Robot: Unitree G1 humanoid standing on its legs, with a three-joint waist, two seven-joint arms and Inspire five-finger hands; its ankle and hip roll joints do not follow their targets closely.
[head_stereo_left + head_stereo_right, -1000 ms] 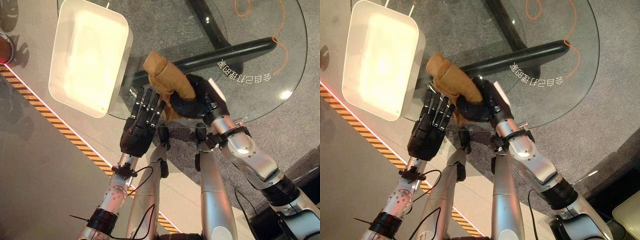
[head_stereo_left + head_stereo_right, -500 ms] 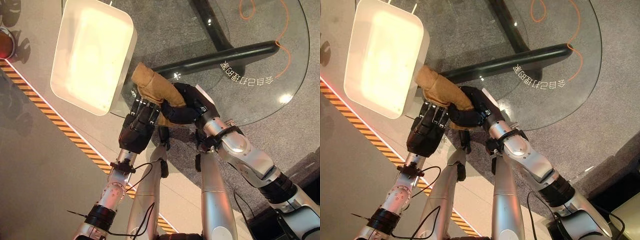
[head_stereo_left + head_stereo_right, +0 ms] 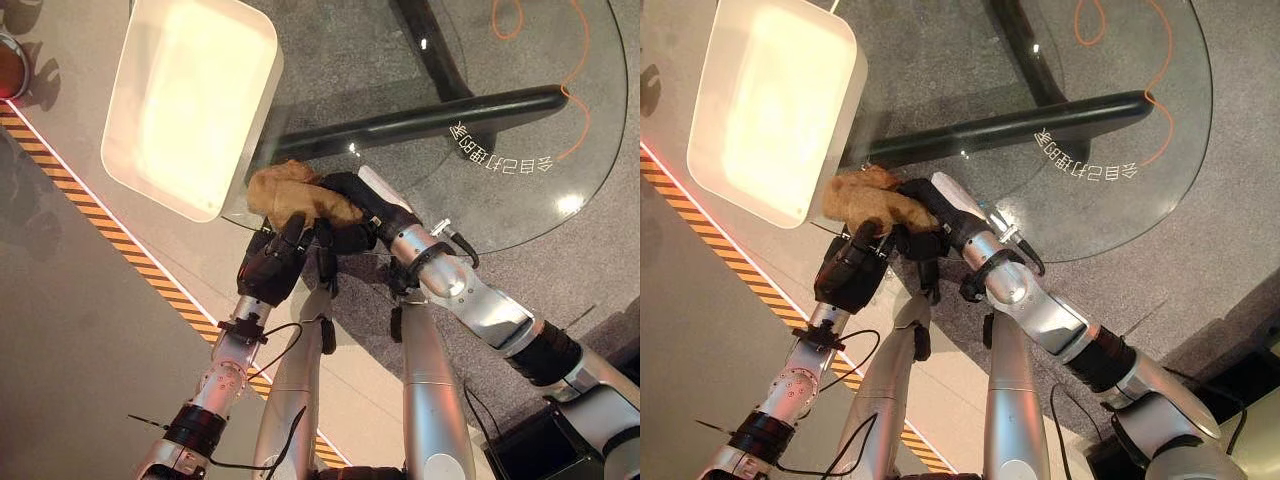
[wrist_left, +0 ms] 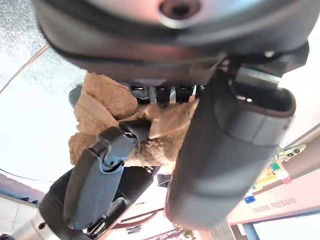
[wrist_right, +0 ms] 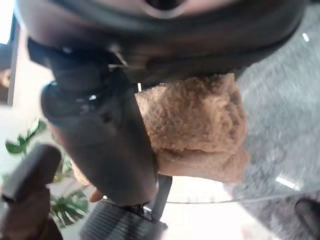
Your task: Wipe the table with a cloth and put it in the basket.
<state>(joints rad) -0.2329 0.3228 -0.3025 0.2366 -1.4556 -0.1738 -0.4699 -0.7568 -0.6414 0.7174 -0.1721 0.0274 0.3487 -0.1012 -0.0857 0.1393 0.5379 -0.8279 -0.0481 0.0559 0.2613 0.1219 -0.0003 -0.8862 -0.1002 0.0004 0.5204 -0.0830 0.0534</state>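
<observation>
Cloth (image 3: 295, 195), tan and fuzzy, is held bunched above the near edge of the round glass table (image 3: 520, 120), right between the two hands. The right hand (image 3: 352, 215) has its fingers and thumb curled round the cloth from the right side; in the right wrist view the cloth (image 5: 195, 125) shows pressed against the dark thumb (image 5: 107, 145), folded into two thick layers past it. The left hand (image 3: 272, 262) sits just below and to the left of the cloth, above the table's rim, its fingertips reaching up against the cloth's lower edge. In the left wrist view its fingers (image 4: 107, 165) bend toward the cloth (image 4: 107, 107) and meet the crumpled folds, though I cannot tell whether they truly grip it or only touch it. The two hands are touching or nearly so around the bundle.

Just beyond the left hand, up and to its left, stands the white rectangular basket (image 3: 140, 185), its near corner close beside the cloth. Past the right hand, under the glass, runs the table's dark base bar (image 3: 430, 118). An orange line (image 3: 575, 70) curls across the glass table top, far from both hands.
</observation>
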